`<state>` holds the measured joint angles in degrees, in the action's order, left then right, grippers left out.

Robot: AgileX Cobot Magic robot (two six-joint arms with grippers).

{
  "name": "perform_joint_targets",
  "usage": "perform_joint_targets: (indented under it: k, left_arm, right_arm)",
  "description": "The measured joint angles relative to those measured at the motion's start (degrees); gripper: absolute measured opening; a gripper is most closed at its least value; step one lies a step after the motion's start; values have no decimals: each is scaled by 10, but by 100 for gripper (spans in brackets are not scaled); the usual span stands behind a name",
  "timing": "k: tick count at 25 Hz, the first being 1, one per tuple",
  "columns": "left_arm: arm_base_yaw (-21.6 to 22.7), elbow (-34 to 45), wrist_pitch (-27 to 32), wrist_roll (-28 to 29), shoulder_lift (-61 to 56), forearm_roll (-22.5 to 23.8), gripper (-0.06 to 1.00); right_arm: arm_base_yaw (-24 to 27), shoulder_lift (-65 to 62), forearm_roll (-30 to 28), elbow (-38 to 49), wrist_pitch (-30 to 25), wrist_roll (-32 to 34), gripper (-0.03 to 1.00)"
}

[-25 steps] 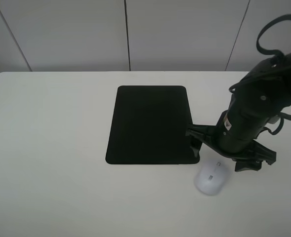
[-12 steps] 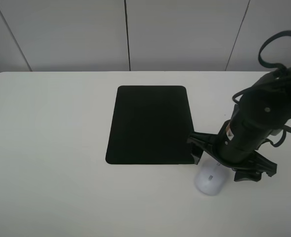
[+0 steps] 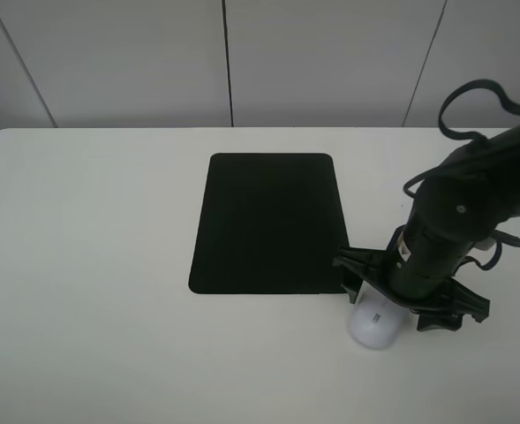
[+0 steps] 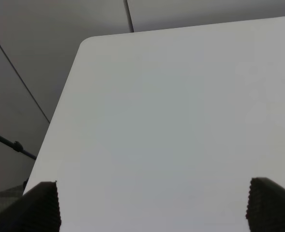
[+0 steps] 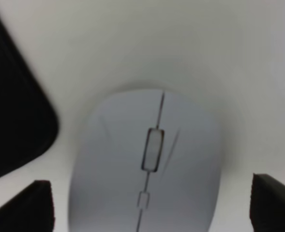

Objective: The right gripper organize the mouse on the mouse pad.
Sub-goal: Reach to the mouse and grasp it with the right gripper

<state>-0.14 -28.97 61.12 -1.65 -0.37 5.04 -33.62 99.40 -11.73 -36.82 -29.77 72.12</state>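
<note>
Presently, risks by item: mouse pad (image 3: 268, 223), just beside the right gripper (image 3: 403, 299), its near corner close to one finger; a finger descending there could catch the pad's edge and drag it. Next, right gripper: jaws spread wide, holding nothing, straddling the mouse (image 3: 372, 329); contact cannot be told. Last, mouse: on the table (image 3: 109, 265) between the fingers, off the pad; an off-centre squeeze may squirt its smooth shell out.
</note>
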Motion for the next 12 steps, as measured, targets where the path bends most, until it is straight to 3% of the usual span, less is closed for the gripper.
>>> perform_joint_targets:
  k: [8, 12]
  left_arm:
    - [0, 0, 0, 0, 0, 0, 79]
    - [0, 0, 0, 0, 0, 0, 79]
  right_arm:
    - [0, 23, 1, -1, 4, 0, 75]
    - [0, 34, 4, -1, 18, 0, 67]
